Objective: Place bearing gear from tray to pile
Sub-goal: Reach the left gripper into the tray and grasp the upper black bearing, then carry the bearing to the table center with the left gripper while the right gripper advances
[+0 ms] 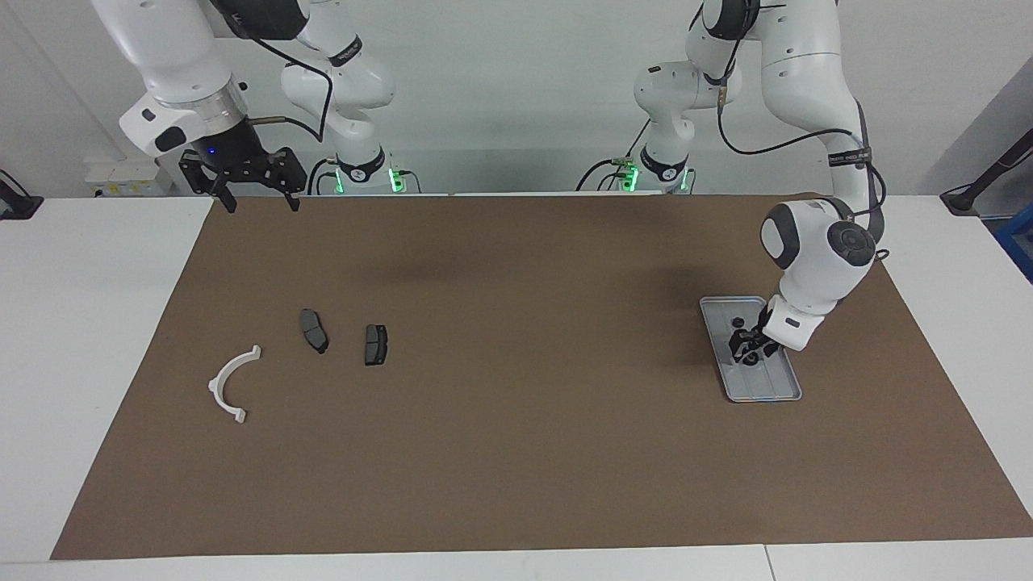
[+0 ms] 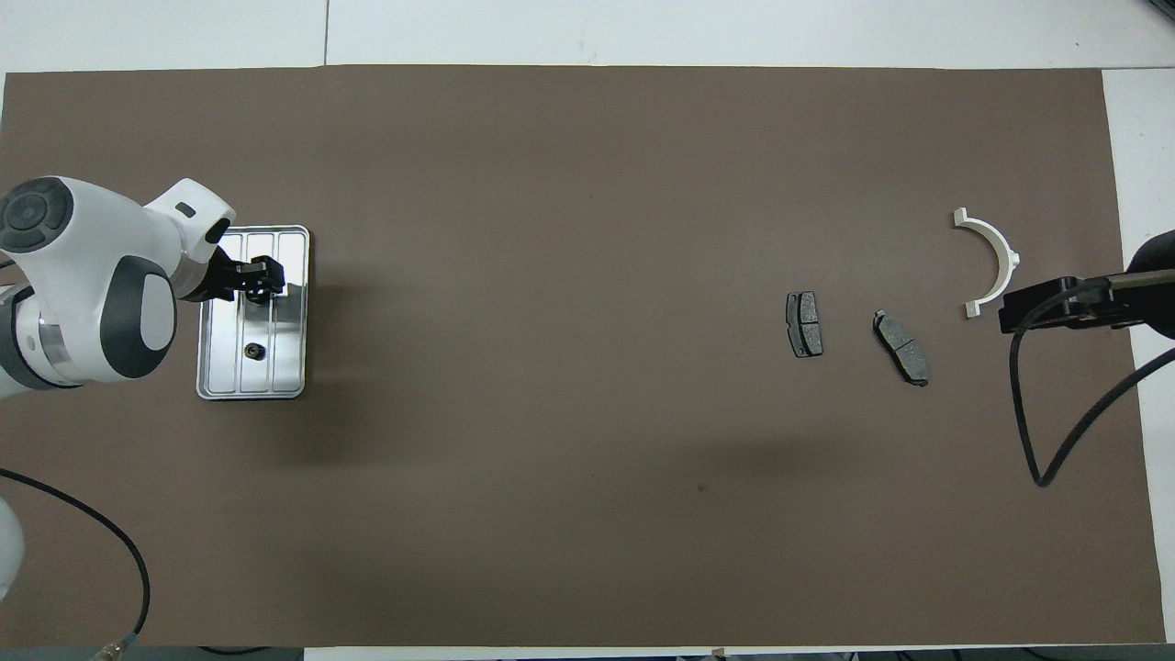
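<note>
My left gripper (image 1: pixel 747 348), low in the tray (image 1: pixel 779 393), hides the gear, so whether its fingers grip I cannot tell, and a loose hold may drop it short of the pile (image 1: pixel 376 344).

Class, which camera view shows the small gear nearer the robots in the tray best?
The overhead view: the gear lies uncovered on the tray, with its toothed outline visible. In the facing view it is only a dark dot, beside the left arm.

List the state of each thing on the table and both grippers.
tray: flat on the mat, gear inside.
gear: loose in the tray.
left gripper: down inside the tray.
right gripper: open, raised, waiting.
white bracket: flat on the mat.
brake pads: flat, side by side, apart.
</note>
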Motion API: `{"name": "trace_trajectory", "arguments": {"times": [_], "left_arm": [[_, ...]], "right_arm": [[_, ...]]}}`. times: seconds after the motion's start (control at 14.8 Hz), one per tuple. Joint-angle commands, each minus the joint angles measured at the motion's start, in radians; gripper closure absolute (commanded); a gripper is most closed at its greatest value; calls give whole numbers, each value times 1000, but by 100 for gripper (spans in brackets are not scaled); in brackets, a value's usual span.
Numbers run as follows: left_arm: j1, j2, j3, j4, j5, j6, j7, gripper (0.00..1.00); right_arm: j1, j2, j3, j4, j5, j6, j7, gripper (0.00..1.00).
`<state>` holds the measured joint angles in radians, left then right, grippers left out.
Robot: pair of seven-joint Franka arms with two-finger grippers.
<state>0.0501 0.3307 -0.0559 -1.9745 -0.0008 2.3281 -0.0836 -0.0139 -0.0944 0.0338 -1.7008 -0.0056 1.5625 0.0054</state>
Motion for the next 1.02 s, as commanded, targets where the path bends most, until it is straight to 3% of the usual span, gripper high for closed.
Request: {"name": "trace_trajectory", "arguments": {"times": [0.0,0.14,0.47,0.68,0.95], "left_arm": [[10,-10,-5,-37,-5,46,-7,30],[11,-9,-5,-38,-5,48,-7,31],[8,-7,-5,-27,-5,40,-5,86],[-28,2,-7,81,-7,-92,-66,89],[-212,8,-5,224,-4,-257,-396,89]], "right_arm": [[29,-25,5,-112,6,123,-7,0],[52,-21,5,-181,6,201,1,0],[92,45,5,-249,6,364,53,0],[94,87,8,-249,6,392,125,0],[117,105,12,-247,19,393,286,0]]}}
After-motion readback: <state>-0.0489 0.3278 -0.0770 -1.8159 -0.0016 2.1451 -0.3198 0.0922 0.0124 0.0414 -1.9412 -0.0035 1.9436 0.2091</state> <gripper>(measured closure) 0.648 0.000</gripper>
